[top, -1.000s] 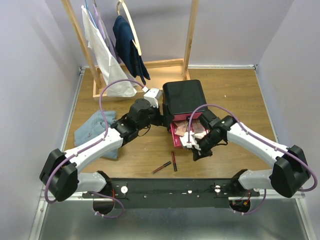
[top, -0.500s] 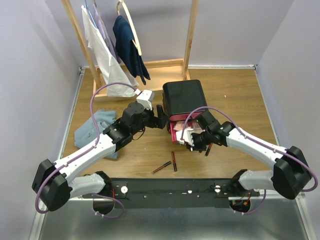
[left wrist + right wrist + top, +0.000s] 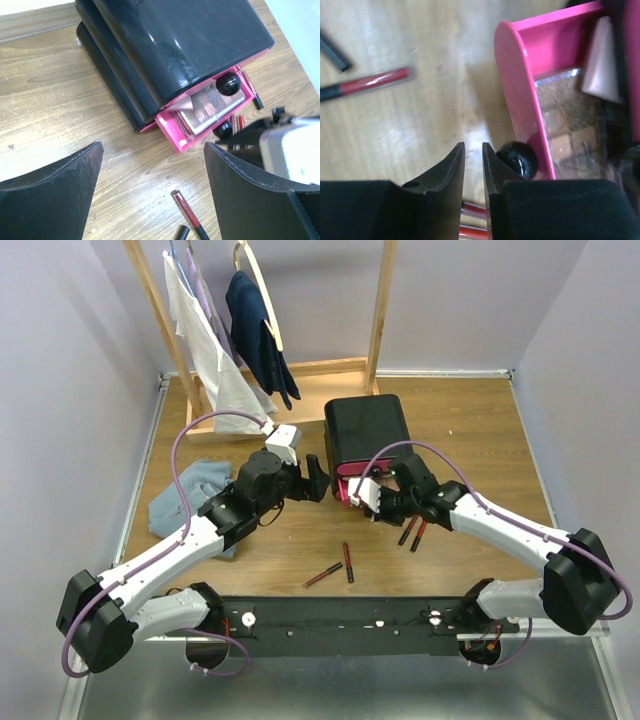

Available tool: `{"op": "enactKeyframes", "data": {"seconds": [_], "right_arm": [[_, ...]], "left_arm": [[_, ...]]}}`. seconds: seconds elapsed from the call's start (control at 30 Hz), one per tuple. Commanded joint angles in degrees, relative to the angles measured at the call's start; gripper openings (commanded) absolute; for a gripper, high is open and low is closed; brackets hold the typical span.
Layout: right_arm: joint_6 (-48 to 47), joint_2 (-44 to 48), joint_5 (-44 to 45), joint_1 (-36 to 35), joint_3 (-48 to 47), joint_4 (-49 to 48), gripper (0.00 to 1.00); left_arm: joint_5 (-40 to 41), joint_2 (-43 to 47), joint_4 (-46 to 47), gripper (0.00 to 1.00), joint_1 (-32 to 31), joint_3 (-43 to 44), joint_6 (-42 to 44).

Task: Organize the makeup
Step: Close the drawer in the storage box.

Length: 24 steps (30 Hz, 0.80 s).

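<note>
The black box point(image 3: 365, 430) has its lowest pink drawer point(image 3: 172, 131) sticking out a little, with pink-brown palettes point(image 3: 210, 106) lying inside. My right gripper point(image 3: 473, 150) hangs at the drawer front point(image 3: 517, 95), its jaws a narrow gap apart with nothing between them. The drawer's black knob point(image 3: 518, 158) sits just outside one finger. My left gripper point(image 3: 152, 195) is wide open and empty above the table, left of the drawer. Slim red-black lip tubes lie on the wood: two point(image 3: 347, 562) in front of the box and two point(image 3: 411, 532) under my right arm.
A light blue cloth point(image 3: 185, 502) lies at the left under my left arm. A wooden rack point(image 3: 378, 310) with hanging clothes stands at the back. Another black knob point(image 3: 228, 82) shows on the drawer above.
The pink drawer has slid back into the box as my right gripper moved toward it; that gripper's jaws have parted slightly. My left gripper has opened wider and drawn a little left.
</note>
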State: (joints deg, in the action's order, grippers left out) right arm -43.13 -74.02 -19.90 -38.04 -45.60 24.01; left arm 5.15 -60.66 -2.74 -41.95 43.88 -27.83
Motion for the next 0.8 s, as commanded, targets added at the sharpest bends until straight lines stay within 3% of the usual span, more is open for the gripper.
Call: {"op": "enactKeyframes", "data": {"seconds": [0.0,0.07,0.43,0.77], "right_arm": [[4.99,-0.6,4.87,0.16,-4.23,-6.52,0.3],[7.69,-0.6,6.1,0.16,-4.05,-8.09,0.37],[12.98,-3.41,13.57,0.16,-3.53,-15.83,0.49],[14.22,-2.62,8.92,0.25,-5.02,-13.21,0.55]], "left_arm": [[1.36,1.6,0.02,0.91,0.38,-0.99,0.41],[1.27,1.51,0.11,0.91,0.38,-1.07,0.33],[1.62,2.92,-0.51,0.91,0.38,-1.6,0.15],[4.25,6.43,-2.09,0.99,0.47,-2.83,-0.64]]}}
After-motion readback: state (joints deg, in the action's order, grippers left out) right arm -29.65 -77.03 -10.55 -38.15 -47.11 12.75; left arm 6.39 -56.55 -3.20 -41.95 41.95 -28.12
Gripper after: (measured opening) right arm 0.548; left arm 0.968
